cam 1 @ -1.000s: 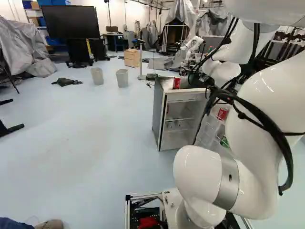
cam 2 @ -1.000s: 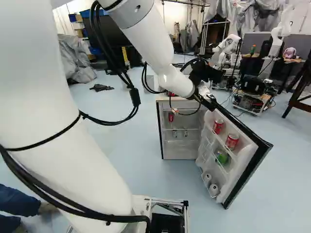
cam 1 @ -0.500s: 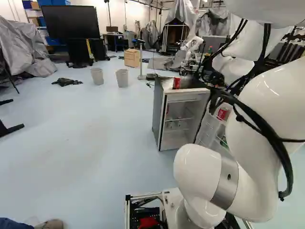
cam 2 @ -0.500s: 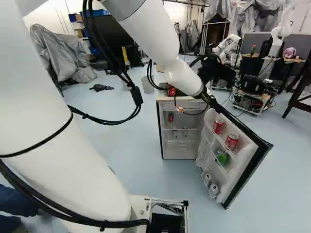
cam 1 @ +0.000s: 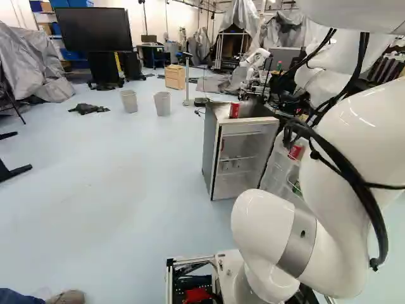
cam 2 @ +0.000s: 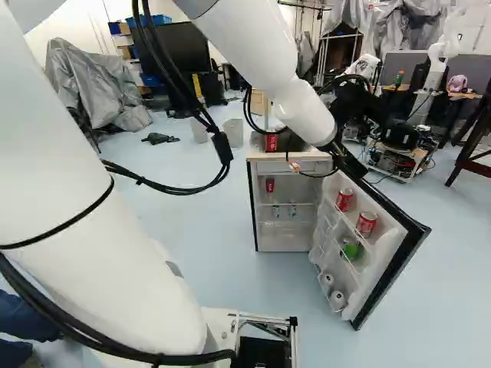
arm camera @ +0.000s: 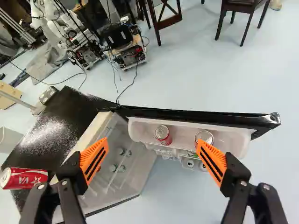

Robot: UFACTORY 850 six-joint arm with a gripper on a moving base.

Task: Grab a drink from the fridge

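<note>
The gripper (arm camera: pixel 153 141) stood open near the fridge door (arm camera: pixel 196 117); misaligned descent risked knocking over the can (arm camera: pixel 204 135) nearest the door's free end.

Fridge door (cam 1: pixel 274 172) partly behind arm (cam 1: pixel 338 221), left base view

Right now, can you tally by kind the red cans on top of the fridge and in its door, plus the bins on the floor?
Red cans on top of the fridge: 1
Red cans in the door: 2
Bins: 2
Total: 5
</note>
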